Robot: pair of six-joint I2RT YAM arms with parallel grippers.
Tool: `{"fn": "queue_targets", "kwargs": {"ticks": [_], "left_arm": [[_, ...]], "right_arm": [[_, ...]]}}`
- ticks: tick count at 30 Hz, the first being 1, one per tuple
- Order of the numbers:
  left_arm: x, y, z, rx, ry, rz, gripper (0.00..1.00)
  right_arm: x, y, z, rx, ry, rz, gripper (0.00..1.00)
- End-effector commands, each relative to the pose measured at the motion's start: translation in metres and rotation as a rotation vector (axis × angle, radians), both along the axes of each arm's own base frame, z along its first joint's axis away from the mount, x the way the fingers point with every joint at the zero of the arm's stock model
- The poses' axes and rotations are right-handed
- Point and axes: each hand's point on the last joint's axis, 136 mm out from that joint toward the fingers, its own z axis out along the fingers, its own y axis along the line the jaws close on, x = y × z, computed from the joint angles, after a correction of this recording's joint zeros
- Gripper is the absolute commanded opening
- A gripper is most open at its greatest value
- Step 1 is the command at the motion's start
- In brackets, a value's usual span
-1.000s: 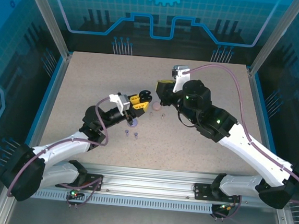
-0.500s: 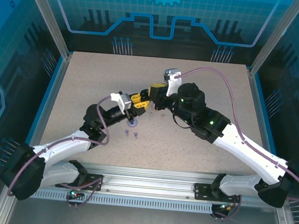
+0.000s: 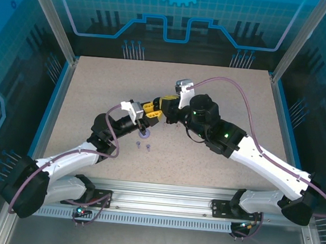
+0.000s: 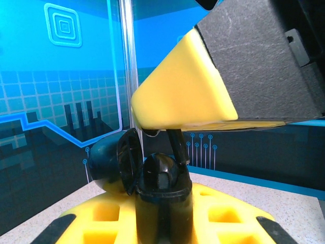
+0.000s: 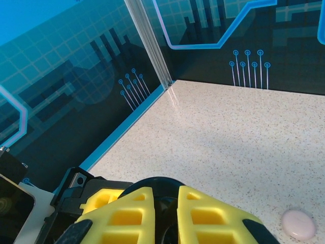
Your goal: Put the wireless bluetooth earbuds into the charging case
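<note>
Near the middle of the speckled beige bench (image 3: 97, 88), the two arms meet tip to tip. On the left, the left gripper (image 3: 152, 113) is clamped around a round black plastic charging case (image 4: 160, 198). The left wrist view shows the case standing upright between the yellow fingers (image 4: 101, 218), with its hinged lid (image 4: 128, 160) swung open to the left.

From the right and slightly higher, the right gripper (image 3: 165, 104) points nearly level at the open case. Its jaws are drawn narrow, with a slim gap between the yellow fingers (image 5: 122, 213) in the right wrist view. From the left wrist view, a black stemmed earbud (image 4: 163, 170) is pinched by its thin stem at the tip of the right gripper's yellow finger (image 4: 177, 96). The earbud's rounded head is down inside the mouth of the case. Whether it is fully seated I cannot tell.

Just near of the left gripper, a round lilac case (image 3: 145, 134) lies on the bench. Two lilac stemmed earbuds (image 3: 138, 145) lie a little nearer still, loose and side by side, apart from that case.

Off to the right of the right gripper, the right wrist view shows a round pale pink case (image 5: 298, 224) lying closed on the bench, well apart from the black case.
</note>
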Motion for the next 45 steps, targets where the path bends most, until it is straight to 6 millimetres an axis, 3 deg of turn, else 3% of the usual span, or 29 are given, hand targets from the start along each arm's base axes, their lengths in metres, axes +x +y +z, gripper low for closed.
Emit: {"fn": "queue_targets", "kwargs": {"ticks": [1,14,25,34,37,45], "left_arm": [[-0.006,-0.003,0.021,-0.019,-0.071,-0.017,0.0],[-0.008,-0.004,0.024,-0.02,-0.077,-0.025,0.0],[-0.009,-0.003,0.026,-0.02,-0.082,-0.022,0.0],[-0.008,-0.004,0.026,-0.019,-0.077,-0.022,0.0],[-0.008,-0.004,0.024,-0.014,-0.073,-0.021,0.0],[-0.007,-0.005,0.021,-0.011,-0.062,-0.023,0.0]], "right_arm": [[-0.003,0.007,-0.002,0.019,0.005,0.022,0.13],[-0.004,0.02,-0.018,-0.029,0.002,0.085,0.13],[-0.02,0.033,-0.03,-0.06,0.004,0.207,0.12],[-0.017,0.036,-0.045,-0.072,0.064,0.209,0.14],[-0.014,0.034,-0.042,-0.052,0.068,0.189,0.17],[-0.004,0.014,-0.01,0.029,0.036,0.091,0.37]]}}
